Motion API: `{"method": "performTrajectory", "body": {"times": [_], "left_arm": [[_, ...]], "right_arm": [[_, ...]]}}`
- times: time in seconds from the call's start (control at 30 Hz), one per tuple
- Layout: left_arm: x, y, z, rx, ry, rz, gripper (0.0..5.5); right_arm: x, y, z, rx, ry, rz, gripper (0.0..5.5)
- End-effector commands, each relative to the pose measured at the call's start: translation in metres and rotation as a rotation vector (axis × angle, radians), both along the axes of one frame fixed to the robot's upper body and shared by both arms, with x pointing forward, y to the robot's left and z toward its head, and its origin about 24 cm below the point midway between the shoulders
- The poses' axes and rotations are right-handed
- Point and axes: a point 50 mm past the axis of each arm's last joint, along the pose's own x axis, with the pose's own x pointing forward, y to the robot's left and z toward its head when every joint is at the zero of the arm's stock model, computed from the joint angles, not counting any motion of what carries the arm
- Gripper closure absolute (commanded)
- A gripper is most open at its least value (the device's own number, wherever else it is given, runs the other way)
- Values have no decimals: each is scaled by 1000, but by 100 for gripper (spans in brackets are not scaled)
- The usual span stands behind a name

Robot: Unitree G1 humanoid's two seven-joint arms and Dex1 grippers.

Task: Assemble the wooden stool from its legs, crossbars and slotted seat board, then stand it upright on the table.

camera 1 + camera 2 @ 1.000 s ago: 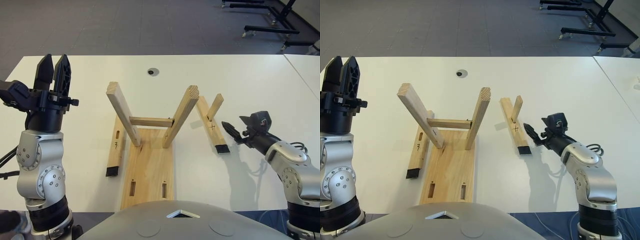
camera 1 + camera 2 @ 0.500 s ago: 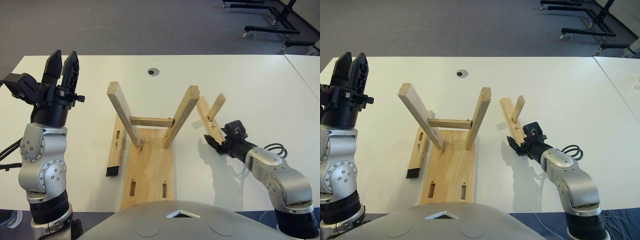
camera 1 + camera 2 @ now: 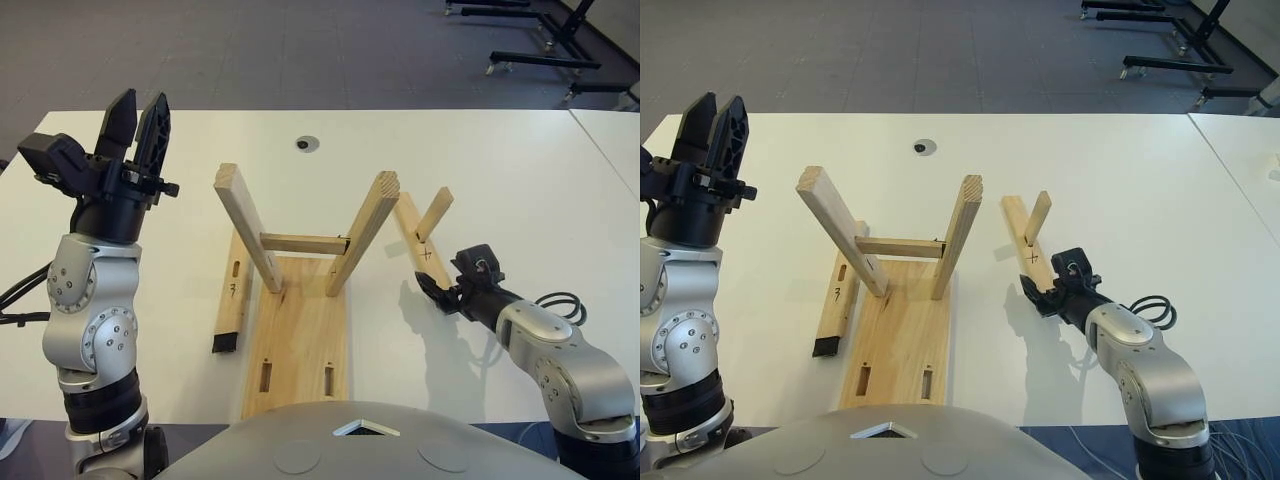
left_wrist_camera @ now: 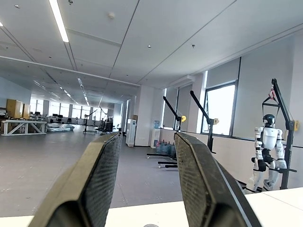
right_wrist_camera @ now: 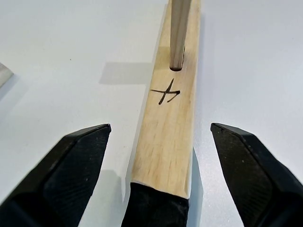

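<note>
1. Right gripper (image 5: 158, 142), lower right of the head view: fingers (image 5: 71, 179) spread wide, one on either side of the black foot cap (image 5: 156, 208) of the marked leg (image 5: 165, 118). Nothing is gripped. Judged to be lined up along the leg so as to close on its foot end.
2. Marked leg: lies flat on the worktop (image 3: 500, 170), right of centre, with a pen cross on its top face. A short crossbar (image 3: 432, 215) is plugged into its slot and rises at a slant. A hold at the foot would probably keep the fingers off that joint.
3. Left gripper (image 3: 140, 105), upper left: raised, fingers pointing up with a moderate gap between them, holding nothing. It is well apart from the parts.
4. Seat board (image 3: 295, 340), lower centre: lies flat, two slots open at its lower end. Two standing legs (image 3: 248, 228) splay from its upper end, tied by a fitted crossbar (image 3: 300, 243).
5. Loose leg (image 3: 230, 295): lies flat along the board's left edge; whether it touches the board cannot be told.
6. Obstruction: the right-hand standing leg (image 3: 362, 232) leans towards the marked leg's upper end, and is likely the thing to avoid on lifting. Cable hole (image 3: 303, 144), upper centre, is well apart.
</note>
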Motion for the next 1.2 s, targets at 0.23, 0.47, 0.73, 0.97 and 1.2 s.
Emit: {"method": "performTrajectory", "body": {"times": [0.23, 0.47, 0.73, 0.97, 1.2], "left_arm": [[7, -3, 2, 23, 9, -34, 348], [8, 1, 2, 31, 13, -27, 348], [8, 3, 4, 34, 4, -18, 348], [8, 5, 3, 39, 7, -10, 348], [1, 7, 0, 32, 9, 27, 348]], "right_arm": [[-18, 7, 1, -30, -2, -9, 318], [38, 31, 26, 234, -403, 13, 323], [70, 26, -3, 226, -443, 72, 172], [52, 16, -4, 318, -419, 215, 75], [37, -28, -16, 211, -283, 198, 75]]}}
